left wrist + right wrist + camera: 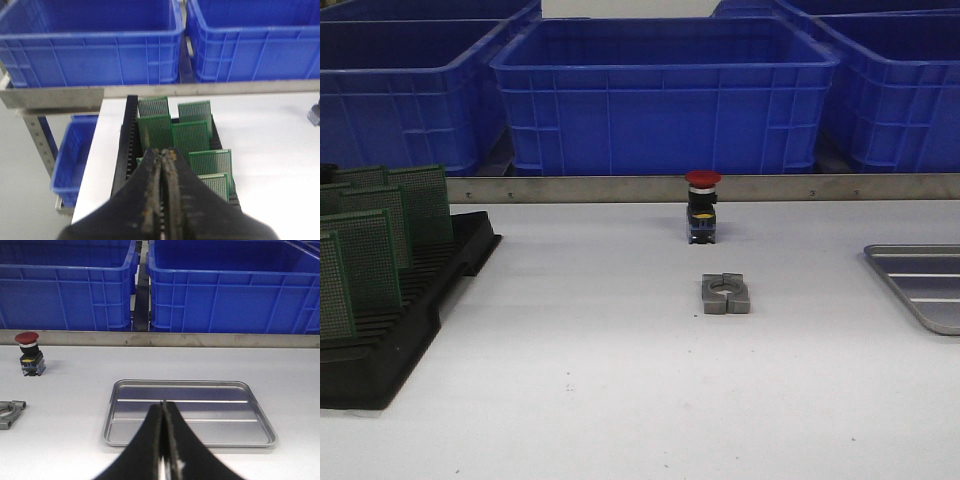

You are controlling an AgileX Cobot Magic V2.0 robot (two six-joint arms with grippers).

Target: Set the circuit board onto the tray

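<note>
Tabletop at the task's start, nothing grasped: green circuit boards [190, 140] stand upright in a black rack [390, 340] at left, the grey tray [187, 412] lies empty at right (both grippers [163, 155] [163, 407] pinched closed), so the left must likely open first.

Before me the white worktop [620, 400] carries a black slotted rack [390, 330] at my left, green circuit boards [380, 245] standing upright in it. Near the middle lies a grey metal clamp block [725, 294], a red-capped push button [702, 205] behind it. The tray [920, 285] sits at my right edge, partly cut off. Blue crates [660, 95] line the back.
</note>
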